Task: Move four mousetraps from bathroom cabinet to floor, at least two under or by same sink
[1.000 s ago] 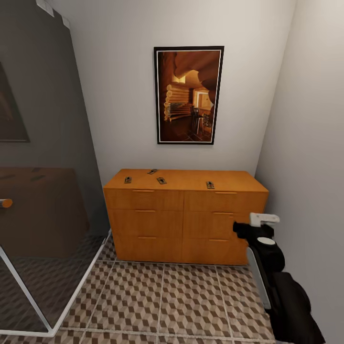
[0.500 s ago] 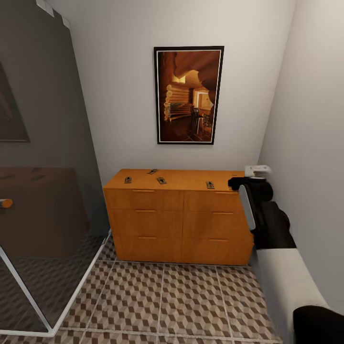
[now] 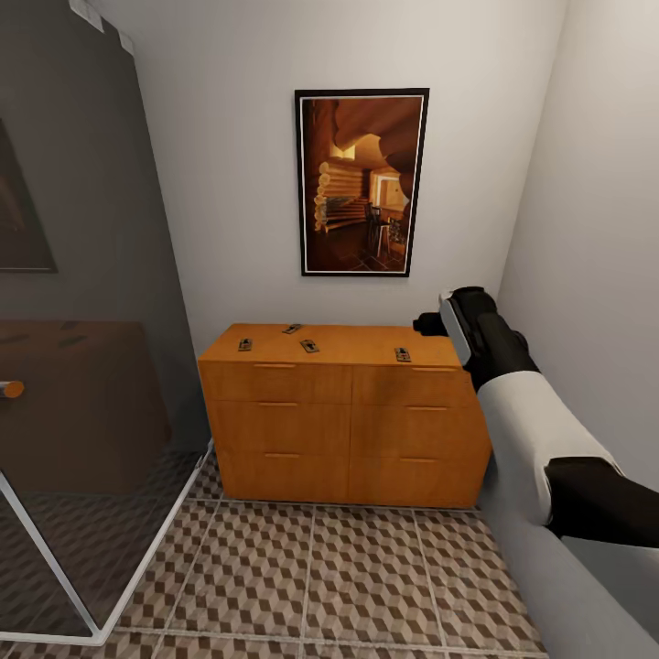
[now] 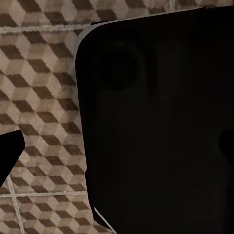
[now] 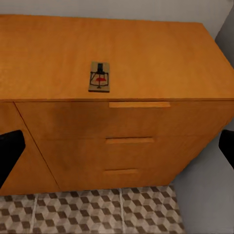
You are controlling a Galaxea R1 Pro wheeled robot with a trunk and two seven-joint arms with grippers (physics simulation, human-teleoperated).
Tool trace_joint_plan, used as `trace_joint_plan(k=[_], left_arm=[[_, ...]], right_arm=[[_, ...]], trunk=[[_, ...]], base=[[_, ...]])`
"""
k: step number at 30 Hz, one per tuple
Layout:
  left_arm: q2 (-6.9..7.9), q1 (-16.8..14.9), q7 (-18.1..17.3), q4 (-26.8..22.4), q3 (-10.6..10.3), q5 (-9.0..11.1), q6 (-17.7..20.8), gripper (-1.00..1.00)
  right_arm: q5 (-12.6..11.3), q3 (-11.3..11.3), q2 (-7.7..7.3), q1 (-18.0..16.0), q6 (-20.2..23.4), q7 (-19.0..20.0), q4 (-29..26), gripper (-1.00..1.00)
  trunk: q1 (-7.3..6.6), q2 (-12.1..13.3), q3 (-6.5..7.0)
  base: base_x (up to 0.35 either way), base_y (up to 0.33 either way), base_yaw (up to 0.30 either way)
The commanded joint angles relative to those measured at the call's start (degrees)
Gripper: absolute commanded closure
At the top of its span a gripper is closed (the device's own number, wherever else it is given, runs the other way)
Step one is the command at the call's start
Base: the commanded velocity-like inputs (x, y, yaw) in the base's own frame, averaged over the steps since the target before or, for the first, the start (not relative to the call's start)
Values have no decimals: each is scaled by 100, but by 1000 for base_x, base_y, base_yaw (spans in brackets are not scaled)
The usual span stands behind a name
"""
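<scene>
Room: one corner of a bathroom, pale walls on the back and right side.
Bathroom floor [image 3: 311,577]: large square tiles in a brown, beige and white cube pattern with pale grout lines; it shows again in the left wrist view [image 4: 44,97] and below the cabinet in the right wrist view [image 5: 97,214].
Shower screen [image 3: 82,366]: one dark glass panel with a pale frame, standing at the left, beside the cabinet.
Cabinet [image 3: 348,421]: one orange wooden unit against the back wall, with six drawer fronts in two columns of three, each with a slim handle; its front and top also show in the right wrist view [image 5: 146,126].
Picture [image 3: 361,181]: one black-framed print of a log interior, hung on the back wall above the cabinet.
Right arm [image 3: 522,430]: white and black, raised at the right end of the cabinet, level with its top.
Right claw [image 5: 117,146]: two dark fingertips at opposite edges of the right wrist view, set wide apart, nothing between them.
Left claw: I cannot tell its state; a dark body covers most of the left wrist view.
Mousetraps: four, all lying flat on the cabinet's top, none on the floor, at [image 3: 245,344], [image 3: 292,328], [image 3: 309,346] and [image 3: 403,354]; the last lies nearest the right arm, close to the front edge above a drawer handle [image 5: 100,76].
</scene>
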Motion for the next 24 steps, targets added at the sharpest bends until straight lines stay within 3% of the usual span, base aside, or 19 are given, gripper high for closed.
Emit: trace_joint_plan(k=[1, 8, 24], left_arm=[[3, 3, -2, -10, -34, -6, -9, -100], [4, 3, -2, -5, -33, 2, -9, -100], [4, 3, -2, 18, -33, 4, -1, -100]], right_arm=[[-6, 9, 4, -42, 0, 17, 59, -100], [-10, 27, 66, -170, -88, 133, 261, -100], [-11, 40, 88, -190, -111, 159, 290, -100]], trunk=[[0, -3, -5], [0, -3, -5], [0, -3, -5]], base=[[22, 0, 0], [170, 0, 0], [317, 0, 0]])
